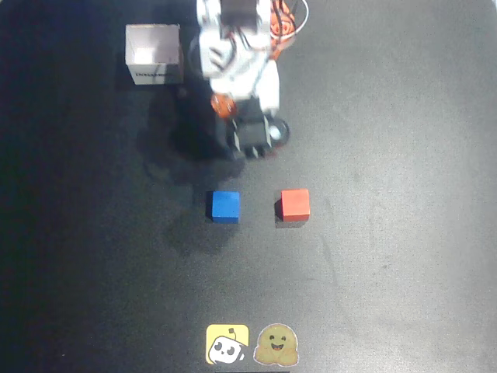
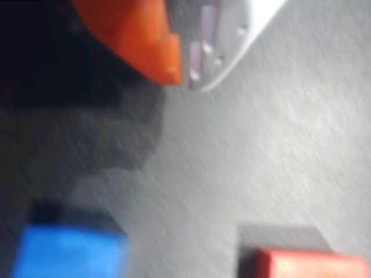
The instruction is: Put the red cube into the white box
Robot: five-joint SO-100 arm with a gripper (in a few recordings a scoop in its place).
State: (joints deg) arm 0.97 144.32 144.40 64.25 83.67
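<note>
On a dark table (image 1: 404, 256), seen from overhead, a white robot arm (image 1: 237, 54) reaches down from the top edge. Its gripper (image 2: 184, 78) hangs above the bare surface, holding nothing; in the wrist view the orange and white fingers sit nearly together at their tips. Below it, a blue cube (image 1: 225, 206) and the red cube (image 1: 295, 204) sit side by side, apart. The white box (image 1: 154, 53) stands open at the upper left, beside the arm. Two cartoon stickers (image 1: 252, 344) mark the bottom edge.
</note>
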